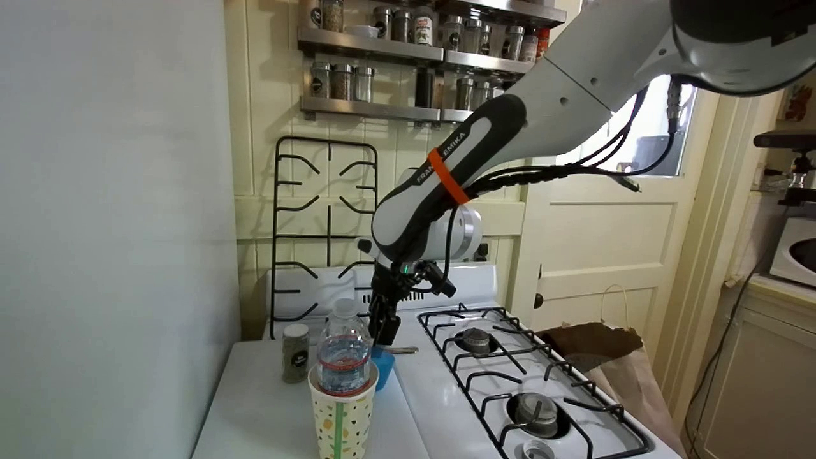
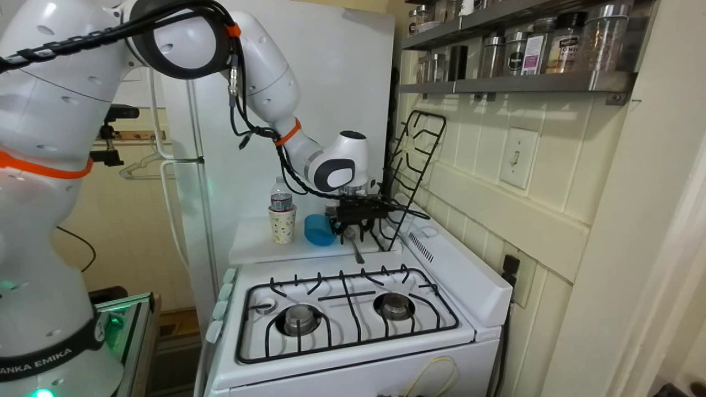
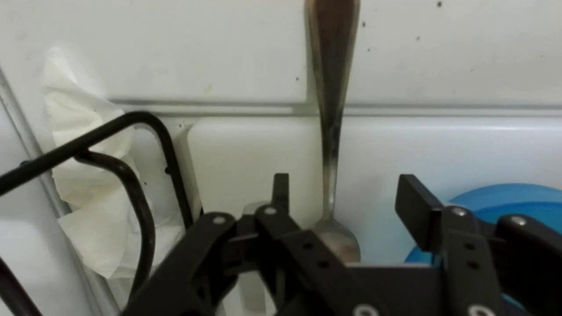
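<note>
A metal spoon (image 3: 331, 123), silvery at its slim neck and browner on the handle, widens toward the handle's end. It lies loose, nearly square across the seam between the white stove top (image 3: 219, 66) and the white side surface (image 3: 263, 162), handle toward the stove, scoop partly hidden in the wrist view

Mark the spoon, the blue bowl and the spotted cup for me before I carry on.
Spoon (image 3: 331, 131), wrist view: narrow part of its handle.
Blue bowl (image 2: 319, 231), in an exterior view: its outer wall.
Spotted cup (image 1: 339, 417), in an exterior view: its wall, on the green stripe.
</note>
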Tool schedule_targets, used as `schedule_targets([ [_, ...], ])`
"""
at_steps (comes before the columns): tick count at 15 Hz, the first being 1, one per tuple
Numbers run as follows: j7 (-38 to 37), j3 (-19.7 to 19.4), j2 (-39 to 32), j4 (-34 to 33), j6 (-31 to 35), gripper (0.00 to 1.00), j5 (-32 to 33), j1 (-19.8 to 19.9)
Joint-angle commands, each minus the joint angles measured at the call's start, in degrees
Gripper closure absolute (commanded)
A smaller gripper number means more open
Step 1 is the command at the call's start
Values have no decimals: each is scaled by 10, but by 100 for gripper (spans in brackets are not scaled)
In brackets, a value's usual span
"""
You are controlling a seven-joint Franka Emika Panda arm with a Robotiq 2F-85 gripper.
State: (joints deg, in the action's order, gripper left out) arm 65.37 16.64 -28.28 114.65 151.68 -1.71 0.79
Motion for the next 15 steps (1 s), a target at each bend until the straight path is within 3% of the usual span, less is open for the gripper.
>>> schedule_targets([
  [1,-19,-10,23,7,-16,38,24,-23],
  [6,-38,-14,48,18,-1,39,20,-19],
  [15,-19,-14,4,-21,-14,41,3,5],
])
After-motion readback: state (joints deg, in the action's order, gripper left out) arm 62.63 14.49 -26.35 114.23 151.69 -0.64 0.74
